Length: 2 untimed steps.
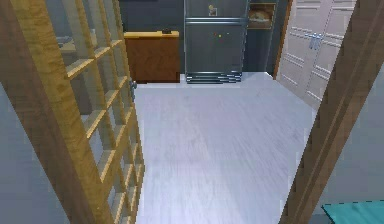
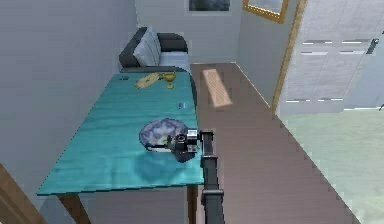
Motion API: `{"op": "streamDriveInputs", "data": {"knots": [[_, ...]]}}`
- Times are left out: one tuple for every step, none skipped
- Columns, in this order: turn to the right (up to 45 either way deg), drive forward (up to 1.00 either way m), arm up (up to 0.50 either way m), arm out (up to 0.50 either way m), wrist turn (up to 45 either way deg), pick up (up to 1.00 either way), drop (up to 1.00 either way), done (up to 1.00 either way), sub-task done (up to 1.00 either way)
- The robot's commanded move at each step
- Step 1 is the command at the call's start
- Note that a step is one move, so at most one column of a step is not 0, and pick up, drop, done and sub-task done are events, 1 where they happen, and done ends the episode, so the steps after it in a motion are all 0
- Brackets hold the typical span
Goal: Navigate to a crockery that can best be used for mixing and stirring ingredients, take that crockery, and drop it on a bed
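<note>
Above the teal counter (image 2: 100, 150) is a blue-grey bowl (image 2: 158, 130), probably ceramic, at ten o'clock from the gripper (image 2: 176, 148). We judge it stiff, smooth, breakable, fairly light; the rim nearest the gripper is our hold. The gripper appears to hold the bowl.

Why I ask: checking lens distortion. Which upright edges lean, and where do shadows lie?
Forward view: the glazed wooden door at the left and the wooden frame at the right lean outward toward the top, a lens effect only; the pale floor is evenly lit. Arm side view: the wooden door frame tilts likewise; a darker shadow lies on the teal table below the bluish bowl.
</note>
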Motion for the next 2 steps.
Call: {"op": "streamDriveInputs", "data": {"knots": [[0.0, 0.0, 0.28, 0.0, 0.0, 0.0, 0.0, 0.0, 0.0], [0.0, 0.0, 0.0, 0.0, -45.0, 0.0, 0.0, 0.0, 0.0]]}}
